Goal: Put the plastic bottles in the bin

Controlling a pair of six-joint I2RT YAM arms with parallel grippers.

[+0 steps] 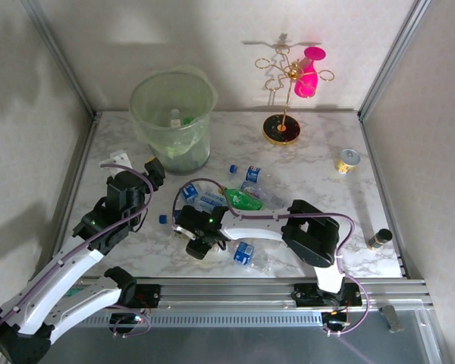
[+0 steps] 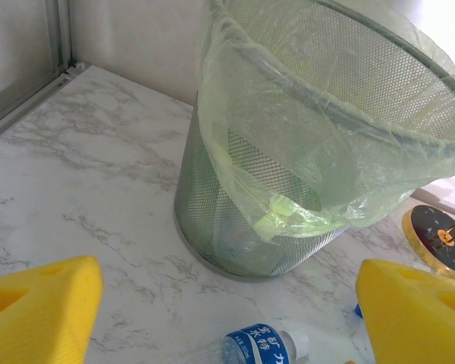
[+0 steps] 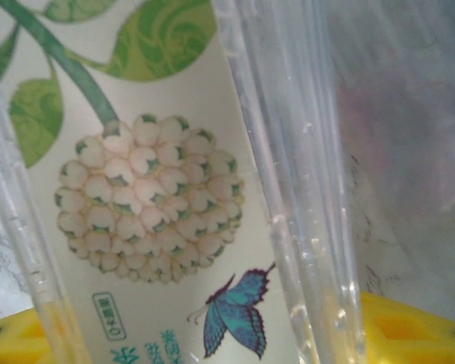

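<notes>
Flower-labelled clear bottle is set lengthwise across the gap between the right claw's pads; a firm grip cannot be told. Ahead-left, the mesh bin is placed nearer the empty, wide-open left claw.

Bin stood directly ahead of left gripper, blocking forward travel; bare table lay open to its left. Bottles crowded around right gripper.

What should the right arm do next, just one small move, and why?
Probably lift the flower-label bottle a little with the right fingers: it already sits between them, so a lift comes before any move toward the bin.
</notes>
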